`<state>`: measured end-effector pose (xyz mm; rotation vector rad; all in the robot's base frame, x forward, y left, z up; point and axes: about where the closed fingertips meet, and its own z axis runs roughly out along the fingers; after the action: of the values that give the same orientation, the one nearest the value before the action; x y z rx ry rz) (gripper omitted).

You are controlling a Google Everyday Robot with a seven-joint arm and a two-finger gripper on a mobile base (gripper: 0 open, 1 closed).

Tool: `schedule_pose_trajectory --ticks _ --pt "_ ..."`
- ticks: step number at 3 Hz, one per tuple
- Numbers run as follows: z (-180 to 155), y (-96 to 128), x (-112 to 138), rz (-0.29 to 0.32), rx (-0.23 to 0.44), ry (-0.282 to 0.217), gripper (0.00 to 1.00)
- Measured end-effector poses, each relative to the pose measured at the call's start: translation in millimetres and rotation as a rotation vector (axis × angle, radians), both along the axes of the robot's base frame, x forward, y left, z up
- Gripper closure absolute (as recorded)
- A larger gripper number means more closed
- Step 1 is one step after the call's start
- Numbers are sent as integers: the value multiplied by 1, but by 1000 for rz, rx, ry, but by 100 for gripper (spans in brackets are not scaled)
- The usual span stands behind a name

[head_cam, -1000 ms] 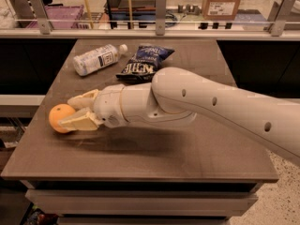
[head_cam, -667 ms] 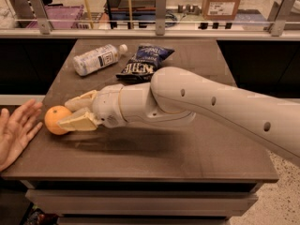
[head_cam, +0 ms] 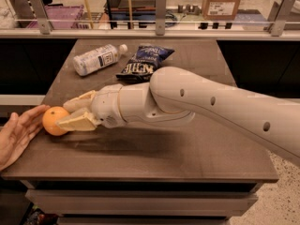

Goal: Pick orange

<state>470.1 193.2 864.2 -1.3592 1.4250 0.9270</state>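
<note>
The orange (head_cam: pixel 52 120) is a round bright orange fruit near the left edge of the dark table (head_cam: pixel 154 158). My gripper (head_cam: pixel 66 113) comes in from the right on a thick cream arm, and its two tan fingers (head_cam: pixel 77 121) are at the orange's right side and are opening. The orange is just above or at the table surface; I cannot tell which. A person's hand (head_cam: pixel 18 134) reaches in from the left, with fingertips touching the orange's left side.
A plastic bottle (head_cam: pixel 96 58) lies on its side at the back left. A dark blue chip bag (head_cam: pixel 141 62) lies beside it at the back middle. A railing and shelves with boxes stand behind the table.
The person's hand has come in from the left and now touches the orange. My gripper and the orange have shifted slightly left.
</note>
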Motion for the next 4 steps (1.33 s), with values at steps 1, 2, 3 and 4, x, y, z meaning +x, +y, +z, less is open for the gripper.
schedule_pose_trajectory --ticks 1,2,3,4 --pt "1 2 -1 3 0 -2 59" --pt "2 3 -3 7 -1 -4 35" --pt "3 5 -4 10 -2 -6 13" --pt "4 6 -6 14 -2 -9 0"
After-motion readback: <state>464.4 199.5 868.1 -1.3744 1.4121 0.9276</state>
